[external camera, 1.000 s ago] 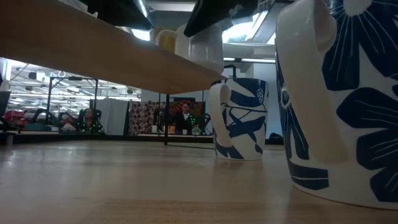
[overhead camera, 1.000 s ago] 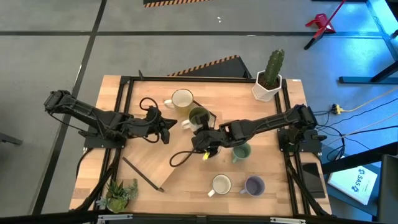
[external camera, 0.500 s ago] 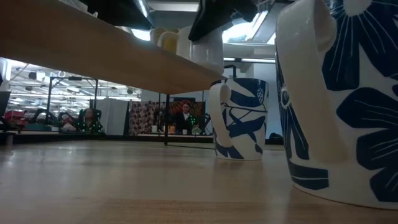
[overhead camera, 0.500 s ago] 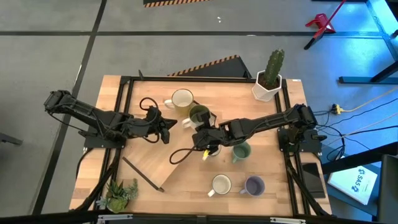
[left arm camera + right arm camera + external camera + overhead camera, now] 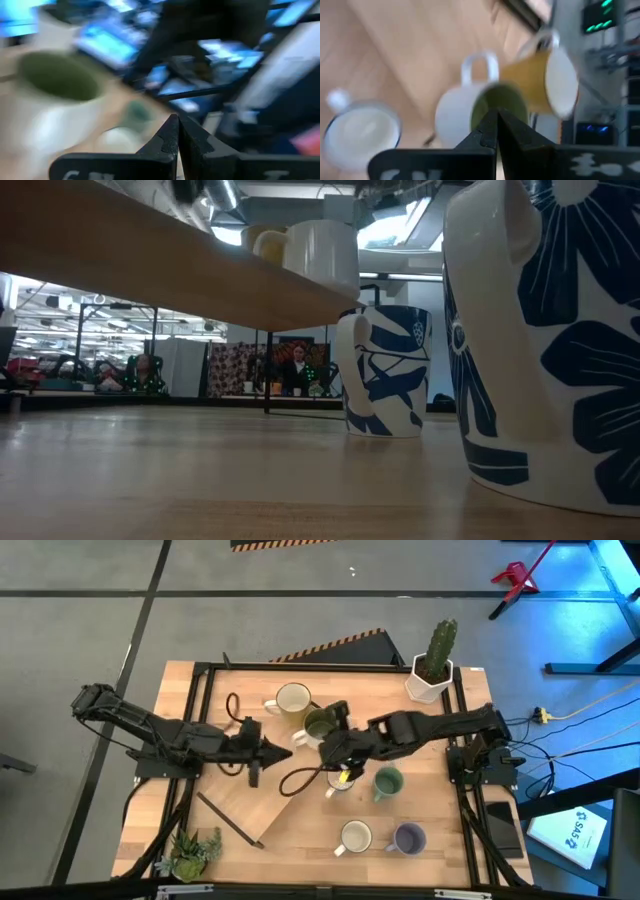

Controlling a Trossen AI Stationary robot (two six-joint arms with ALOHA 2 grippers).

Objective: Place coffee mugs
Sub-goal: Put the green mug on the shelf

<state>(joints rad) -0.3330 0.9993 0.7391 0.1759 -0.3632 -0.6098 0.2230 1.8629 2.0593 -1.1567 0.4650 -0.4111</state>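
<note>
On the left of the wooden table (image 5: 250,810) the left gripper (image 5: 281,749) reached toward the middle, its fingers pressed together on nothing, the tips pointing at the olive-lined mug (image 5: 320,725). Just beyond it stood the cream mug (image 5: 291,699), close beside the olive-lined one. The right gripper (image 5: 337,716) hung over the olive-lined mug's far edge, its fingers likewise shut and empty in its own wrist view, where the olive-lined mug (image 5: 485,107) and the tipped-looking cream mug (image 5: 547,82) crowded together. Below the right arm sat a white mug (image 5: 340,784) half hidden by it, then the teal mug (image 5: 387,781), and nearer the front edge another white mug (image 5: 355,836) beside the lavender mug (image 5: 408,837). The risk, as I judged it, lay in the crowding: both grippers converged on one mug, so a sideways nudge could knock it into the cream mug, or the two arms might foul each other or snag the black cable (image 5: 300,780) loops hanging from them. The table was pale wood in a black frame, with a cactus pot (image 5: 430,680) at the far right corner and a small plant (image 5: 190,852) at the near left; grey floor surrounded it, with a red stand (image 5: 516,580) beyond.
</note>
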